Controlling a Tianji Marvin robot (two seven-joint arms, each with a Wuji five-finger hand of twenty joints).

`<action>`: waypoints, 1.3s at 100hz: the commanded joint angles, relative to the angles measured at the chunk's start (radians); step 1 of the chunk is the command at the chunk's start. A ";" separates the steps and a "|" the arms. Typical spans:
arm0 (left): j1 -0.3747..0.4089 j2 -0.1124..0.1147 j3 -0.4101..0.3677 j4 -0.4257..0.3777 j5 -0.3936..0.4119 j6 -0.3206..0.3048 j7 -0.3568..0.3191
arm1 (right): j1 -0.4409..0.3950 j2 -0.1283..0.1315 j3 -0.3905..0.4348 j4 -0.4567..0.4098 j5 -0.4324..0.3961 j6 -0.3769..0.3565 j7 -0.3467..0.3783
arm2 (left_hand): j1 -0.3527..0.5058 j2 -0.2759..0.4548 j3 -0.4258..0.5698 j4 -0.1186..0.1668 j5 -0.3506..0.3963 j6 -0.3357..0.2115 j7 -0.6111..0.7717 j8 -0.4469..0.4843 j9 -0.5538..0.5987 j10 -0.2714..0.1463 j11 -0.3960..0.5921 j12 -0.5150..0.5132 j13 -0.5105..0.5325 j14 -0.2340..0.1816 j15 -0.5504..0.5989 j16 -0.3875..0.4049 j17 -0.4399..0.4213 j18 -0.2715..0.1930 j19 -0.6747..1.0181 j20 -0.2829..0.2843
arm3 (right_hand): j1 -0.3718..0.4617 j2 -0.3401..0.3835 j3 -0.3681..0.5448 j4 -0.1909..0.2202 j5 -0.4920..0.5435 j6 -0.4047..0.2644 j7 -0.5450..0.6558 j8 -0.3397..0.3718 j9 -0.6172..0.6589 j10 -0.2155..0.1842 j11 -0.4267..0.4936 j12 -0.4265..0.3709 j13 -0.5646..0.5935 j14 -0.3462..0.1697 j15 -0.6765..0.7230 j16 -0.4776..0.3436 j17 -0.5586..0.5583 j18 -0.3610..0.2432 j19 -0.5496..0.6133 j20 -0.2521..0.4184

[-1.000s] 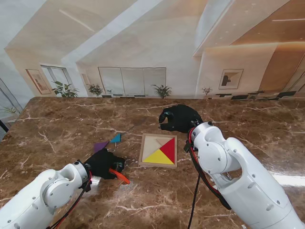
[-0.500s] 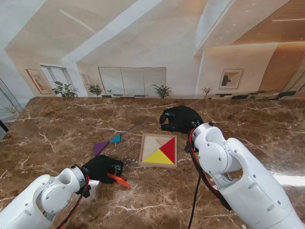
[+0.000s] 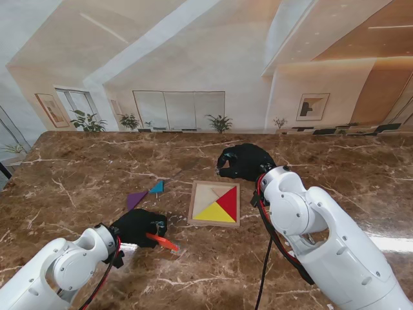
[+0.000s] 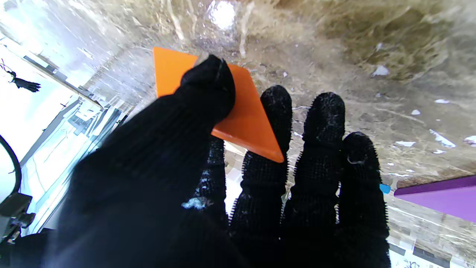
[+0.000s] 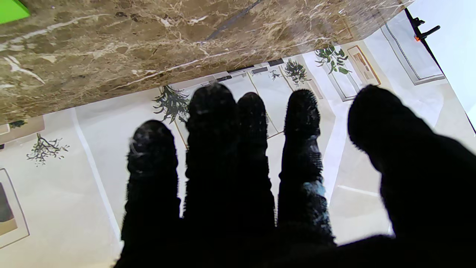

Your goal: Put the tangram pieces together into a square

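A wooden square tray point(image 3: 197, 221) lies mid-table with a red triangle point(image 3: 228, 202) and a yellow triangle point(image 3: 213, 214) set in it; the rest of its floor is bare wood. My left hand point(image 3: 138, 227) is shut on an orange piece point(image 3: 162, 242), pinched between thumb and fingers just above the table, left of and nearer to me than the tray. The left wrist view shows that orange piece point(image 4: 243, 115) under the thumb. A purple piece point(image 3: 135, 197) and a small blue piece point(image 3: 157, 188) lie left of the tray. My right hand point(image 3: 243, 161) hovers beyond the tray, fingers spread, holding nothing.
A green piece point(image 5: 11, 9) shows at the edge of the right wrist view. The purple piece point(image 4: 438, 197) lies close beside my left hand's fingers. Brown marble table top point(image 3: 84, 174) stretches all around; a printed backdrop wall stands at its far edge.
My left hand has drawn back toward me from beside the purple piece, carrying the orange piece, and has barely moved in the last half second. The right hand is still.
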 commanded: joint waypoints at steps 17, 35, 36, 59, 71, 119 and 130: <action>-0.006 -0.001 0.002 -0.027 -0.026 0.032 -0.030 | -0.002 0.000 0.000 0.018 0.007 -0.004 0.011 | 0.070 -0.011 0.052 0.028 0.016 -0.011 0.062 -0.001 0.038 -0.019 0.013 0.028 0.017 0.010 -0.007 0.019 -0.017 0.006 0.027 -0.020 | -0.037 0.031 0.004 0.024 -0.002 0.004 0.012 0.006 0.000 0.001 0.005 -0.004 0.032 -0.005 0.009 -0.009 0.006 0.001 0.029 -0.010; -0.038 0.003 0.011 -0.036 -0.032 0.046 -0.061 | -0.004 0.000 0.004 0.018 0.007 -0.004 0.009 | 0.069 0.003 0.044 0.030 0.010 -0.014 0.065 -0.003 0.031 -0.020 0.008 0.029 0.011 0.007 -0.009 0.018 -0.023 0.003 0.027 -0.019 | -0.037 0.032 0.004 0.024 -0.002 0.005 0.013 0.006 -0.001 0.002 0.005 -0.005 0.032 -0.006 0.009 -0.009 0.006 0.001 0.030 -0.010; -0.040 0.003 0.011 -0.036 -0.033 0.047 -0.063 | -0.004 0.000 0.004 0.018 0.007 -0.003 0.009 | 0.069 0.003 0.044 0.030 0.010 -0.014 0.065 -0.003 0.031 -0.020 0.008 0.029 0.011 0.007 -0.009 0.018 -0.023 0.004 0.027 -0.019 | -0.037 0.032 0.004 0.024 -0.002 0.005 0.013 0.006 0.000 0.001 0.005 -0.005 0.032 -0.006 0.009 -0.009 0.006 0.001 0.030 -0.011; -0.062 0.001 0.018 -0.039 -0.031 0.059 -0.059 | -0.003 0.000 0.004 0.022 0.008 -0.007 0.011 | 0.073 0.006 0.038 0.034 0.007 -0.011 0.067 -0.005 0.031 -0.021 0.009 0.030 0.009 0.008 -0.010 0.016 -0.024 0.007 0.026 -0.019 | -0.037 0.034 0.004 0.025 -0.005 0.005 0.012 0.005 -0.002 0.002 0.005 -0.005 0.032 -0.006 0.009 -0.009 0.006 0.001 0.030 -0.011; -0.071 0.001 0.022 -0.039 -0.034 0.064 -0.063 | -0.002 0.001 0.003 0.024 0.007 -0.009 0.013 | 0.072 0.008 0.036 0.036 0.004 -0.013 0.069 -0.004 0.028 -0.022 0.008 0.032 0.007 0.005 -0.010 0.016 -0.025 0.008 0.025 -0.019 | -0.038 0.035 0.003 0.025 -0.005 0.004 0.012 0.005 -0.002 0.002 0.005 -0.005 0.032 -0.006 0.009 -0.010 0.006 -0.001 0.030 -0.012; -0.126 -0.002 0.058 -0.007 -0.050 0.079 -0.063 | 0.003 0.000 -0.001 0.031 0.010 -0.014 0.010 | 0.076 0.011 0.035 0.038 0.001 -0.010 0.070 -0.002 0.025 -0.019 0.008 0.034 0.003 0.007 -0.011 0.017 -0.029 0.011 0.023 -0.018 | -0.039 0.037 0.003 0.025 -0.006 0.005 0.013 0.005 -0.004 0.002 0.006 -0.006 0.031 -0.006 0.009 -0.010 0.006 -0.001 0.031 -0.012; -0.154 0.000 0.079 0.007 -0.058 0.088 -0.078 | 0.006 -0.001 -0.003 0.034 0.011 -0.018 0.008 | 0.075 0.015 0.034 0.038 -0.002 -0.011 0.071 -0.001 0.023 -0.019 0.008 0.036 0.000 0.006 -0.013 0.017 -0.032 0.010 0.022 -0.018 | -0.040 0.038 0.002 0.025 -0.007 0.005 0.013 0.004 -0.004 0.002 0.006 -0.006 0.032 -0.008 0.009 -0.010 0.006 -0.001 0.031 -0.013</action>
